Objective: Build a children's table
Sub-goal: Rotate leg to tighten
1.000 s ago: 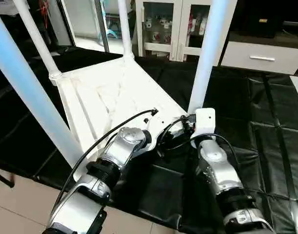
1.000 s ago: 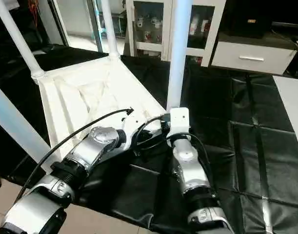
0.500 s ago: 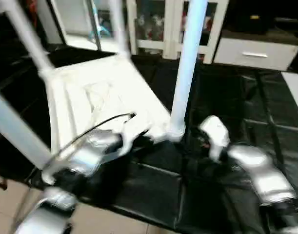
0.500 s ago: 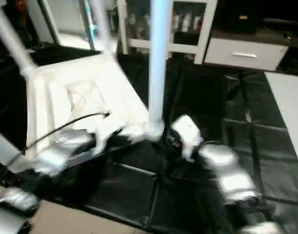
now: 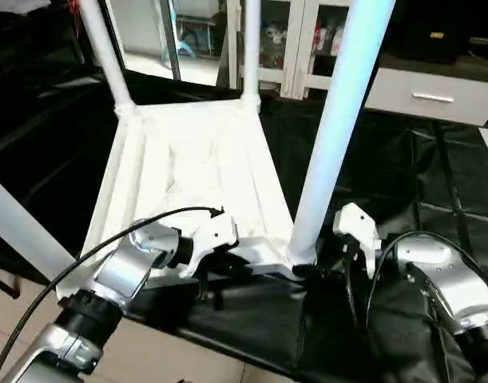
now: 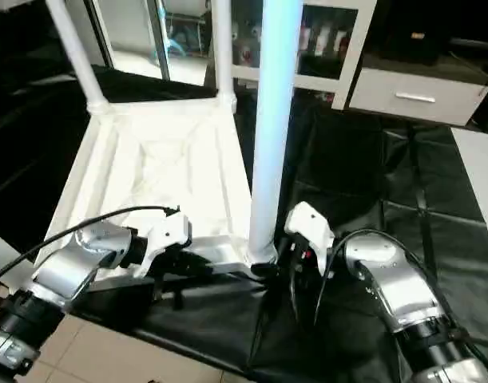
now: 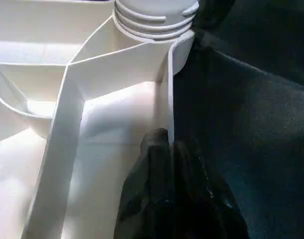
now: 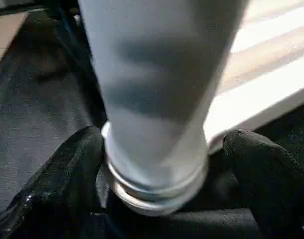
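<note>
Left gripper (image 7: 166,164) fingers pinch the tabletop (image 5: 192,171) rim, steadying it; right gripper (image 8: 161,164) fingers spread around the near-right leg (image 5: 331,136).

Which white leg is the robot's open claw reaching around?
Find the white table top lying upside down on the black cloth, with four legs sticking up from its corners. Go to the near corner on the robot's right. That leg is the one with the right gripper open around its base; the other legs stand free.
</note>
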{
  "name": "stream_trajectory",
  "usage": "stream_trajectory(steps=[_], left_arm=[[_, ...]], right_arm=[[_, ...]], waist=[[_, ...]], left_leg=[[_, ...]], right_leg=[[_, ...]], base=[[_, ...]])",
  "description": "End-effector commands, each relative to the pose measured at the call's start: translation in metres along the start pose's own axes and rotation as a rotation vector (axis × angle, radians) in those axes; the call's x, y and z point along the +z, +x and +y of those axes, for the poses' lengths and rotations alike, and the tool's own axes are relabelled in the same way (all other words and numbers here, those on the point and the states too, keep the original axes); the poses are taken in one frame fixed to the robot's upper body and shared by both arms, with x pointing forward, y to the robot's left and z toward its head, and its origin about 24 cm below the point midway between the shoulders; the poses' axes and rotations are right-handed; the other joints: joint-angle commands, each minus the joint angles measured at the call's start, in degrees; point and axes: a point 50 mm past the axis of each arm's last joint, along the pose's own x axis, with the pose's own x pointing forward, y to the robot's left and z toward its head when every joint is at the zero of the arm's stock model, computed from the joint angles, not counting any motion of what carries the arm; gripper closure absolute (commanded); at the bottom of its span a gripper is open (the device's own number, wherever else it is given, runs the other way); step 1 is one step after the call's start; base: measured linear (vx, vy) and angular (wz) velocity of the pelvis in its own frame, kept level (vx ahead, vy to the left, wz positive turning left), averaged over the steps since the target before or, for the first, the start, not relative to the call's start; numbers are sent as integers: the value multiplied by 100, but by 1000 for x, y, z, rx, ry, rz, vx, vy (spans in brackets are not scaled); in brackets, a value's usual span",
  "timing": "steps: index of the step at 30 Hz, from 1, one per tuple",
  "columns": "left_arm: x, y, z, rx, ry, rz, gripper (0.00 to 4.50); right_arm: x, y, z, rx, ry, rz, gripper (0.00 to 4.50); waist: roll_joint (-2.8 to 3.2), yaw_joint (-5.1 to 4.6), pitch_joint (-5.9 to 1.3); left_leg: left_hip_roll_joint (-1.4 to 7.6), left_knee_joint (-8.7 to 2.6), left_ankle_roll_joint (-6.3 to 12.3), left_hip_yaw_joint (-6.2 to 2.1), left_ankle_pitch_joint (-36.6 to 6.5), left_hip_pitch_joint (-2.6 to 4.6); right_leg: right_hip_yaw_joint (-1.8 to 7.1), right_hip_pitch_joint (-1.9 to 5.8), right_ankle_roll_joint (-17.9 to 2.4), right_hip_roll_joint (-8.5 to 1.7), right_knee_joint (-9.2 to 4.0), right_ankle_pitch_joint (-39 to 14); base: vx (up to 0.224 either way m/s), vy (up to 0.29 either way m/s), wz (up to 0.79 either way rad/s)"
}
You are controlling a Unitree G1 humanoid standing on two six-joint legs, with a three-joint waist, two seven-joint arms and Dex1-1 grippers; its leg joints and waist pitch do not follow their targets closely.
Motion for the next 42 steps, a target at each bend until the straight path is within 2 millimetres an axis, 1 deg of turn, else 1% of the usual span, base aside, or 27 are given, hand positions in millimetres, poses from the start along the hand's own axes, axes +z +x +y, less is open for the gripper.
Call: stream_trajectory(steps=[1, 2, 5, 6, 8, 10, 11, 12, 14, 15, 18, 19, 20, 22, 24, 25, 29, 30, 31, 34, 35, 36, 37, 38, 39, 40, 42], left_arm=[[-8, 10, -12, -97, -18, 43, 450], [-7, 10, -12, -94, -18, 43, 450], [-7, 9, -13, -88, -20, 45, 450], [-7, 9, -13, -86, -20, 45, 450], [-8, 7, -13, -77, -25, 46, 450], [-8, 7, -13, -76, -25, 45, 450], [-9, 6, -13, -73, -28, 47, 450], [-9, 6, -14, -73, -29, 47, 450], [-10, 5, -14, -73, -32, 51, 450], [-10, 5, -15, -73, -34, 51, 450], [-11, 6, -16, -75, -36, 52, 450], [-11, 7, -17, -73, -38, 52, 450], [-11, 7, -17, -73, -38, 52, 450], [-12, 7, -17, -69, -40, 49, 450], [-12, 7, -18, -65, -42, 48, 450], [-12, 6, -17, -64, -42, 49, 450], [-12, 6, -16, -56, -42, 46, 450], [-11, 8, -15, -40, -45, 36, 450], [-11, 9, -14, -22, -48, 25, 450], [-9, 11, -10, 18, -58, 4, 450], [-6, 14, -2, 84, -75, -26, 450], [-6, 14, -2, 84, -75, -26, 450], [-4, 15, 1, 111, -85, -39, 450], [-1, 18, 7, 154, -100, -56, 450], [-1, 18, 7, 154, -100, -56, 450], [1, 22, 13, 193, -115, -62, 450], [1, 23, 15, 214, -119, -62, 450]], right_arm=[[6, 0, 0, 23, -7, -13, 37], [6, 0, 0, 30, -7, -13, 37], [6, -1, -2, 34, 0, -17, 37], [6, -1, -2, 37, 4, -22, 63], [7, 0, -3, 44, 12, -33, 71], [7, 0, -3, 45, 12, -34, 76], [7, 1, -3, 49, 13, -39, 105], [8, 1, -3, 50, 13, -40, 113], [8, 1, -4, 58, 14, -43, 122], [8, 1, -4, 63, 13, -41, 135], [8, 1, -4, 67, 12, -40, 160], [8, 1, -5, 67, 14, -40, 166], [8, 1, -5, 67, 14, -40, 173], [7, 1, -5, 68, 14, -41, 179], [8, 1, -5, 71, 15, -43, 180], [9, 2, -5, 73, 16, -45, 180], [9, 3, -5, 73, 14, -49, 182], [9, 4, -6, 47, 16, -58, 183], [8, 5, -6, 23, 20, -67, 183], [6, 8, -8, -33, 39, -89, 183], [3, 12, -11, -117, 79, -119, 183], [3, 12, -11, -117, 79, -119, 183], [1, 15, -14, -173, 99, -132, 183], [-2, 20, -18, -273, 138, -146, 183], [-2, 20, -18, -273, 138, -146, 184], [-4, 25, -21, -361, 158, -156, 184], [-5, 27, -23, -403, 169, -159, 184]], waist=[[-95, -13, -312], [-92, -10, -317], [-108, 4, -324], [-119, 6, -322], [-131, 11, -323], [-121, 12, -317], [-124, 8, -318], [-135, 5, -317], [-133, 6, -320], [-115, 10, -321], [-130, 8, -332], [-167, 7, -335], [-152, 13, -332], [-144, 13, -330], [-155, 12, -334], [-142, 7, -331], [-147, 7, -333], [-128, 6, -333], [-138, -2, -328], [-143, -21, -296], [-183, -29, -283], [-166, -34, -277], [-175, -53, -281], [-177, -88, -260], [-189, -104, -254], [-192, -124, -268], [-199, -143, -259]], left_leg=[[191, -405, 552, -24, -878, 28], [190, -395, 580, -21, -792, 25], [188, -383, 643, -17, -717, 26], [188, -384, 649, -16, -719, 25], [190, -384, 650, -17, -731, 26], [190, -388, 636, -20, -753, 24], [190, -388, 615, -18, -785, 28], [186, -389, 615, -18, -790, 25], [185, -386, 598, -20, -790, 27], [185, -386, 592, -21, -785, 31], [182, -373, 626, -19, -671, 27], [181, -367, 654, -17, -635, 21], [182, -366, 672, -18, -612, 20], [184, -367, 670, -16, -636, 30], [181, -365, 660, -17, -635, 27], [180, -365, 661, -15, -640, 29], [179, -363, 641, -16, -667, 29], [179, -362, 631, -18, -671, 31], [177, -364, 613, -16, -702, 24], [166, -381, 503, -15, -966, 18], [166, -395, 423, -21, -1113, 20], [167, -407, 366, -25, -1174, 29], [163, -414, 288, -36, -1270, 36], [154, -428, 238, -36, -1376, 28], [142, -430, 203, -35, -1438, 29], [126, -433, 142, -56, -1464, 7], [126, -443, 119, -68, -1558, 7]], right_leg=[[178, 290, -1523, -218, -306, -612], [179, 293, -1551, -218, -295, -491], [176, 300, -1600, -224, -279, -379], [173, 300, -1600, -223, -282, -396], [173, 299, -1590, -224, -282, -451], [171, 297, -1577, -224, -287, -499], [172, 293, -1563, -219, -287, -535], [171, 294, -1555, -217, -290, -554], [170, 293, -1556, -217, -286, -577], [172, 293, -1556, -216, -283, -558], [170, 302, -1593, -213, -260, -355], [170, 309, -1605, -215, -251, -313], [170, 306, -1607, -219, -252, -320], [168, 298, -1603, -214, -260, -372], [168, 306, -1596, -214, -255, -380], [168, 299, -1600, -209, -258, -379], [169, 302, -1599, -210, -257, -406], [169, 302, -1597, -210, -256, -406], [169, 299, -1591, -209, -265, -441], [168, 280, -1508, -208, -315, -877], [170, 278, -1396, -216, -342, -1249], [172, 265, -1347, -218, -360, -1423], [170, 267, -1252, -219, -382, -1646], [172, 235, -1163, -211, -414, -1853], [171, 227, -1099, -205, -437, -2004], [163, 252, -980, -222, -439, -2203], [154, 234, -839, -224, -475, -2452]], base=[[0, 0, 0], [0, 0, 0], [0, 0, 0], [0, 0, 0], [0, 0, 0], [0, 0, 0], [0, 0, 0], [0, 0, 0], [0, 0, 0], [0, 0, 0], [0, 0, 0], [0, 0, 0], [0, 0, 0], [0, 0, 0], [0, 0, 0], [0, 0, 0], [0, 0, 0], [0, 0, 0], [0, 0, 0], [0, 0, 0], [0, 0, 0], [0, 0, 0], [0, 0, 0], [0, 0, 0], [0, 0, 0], [0, 0, 0], [0, 0, 0]])
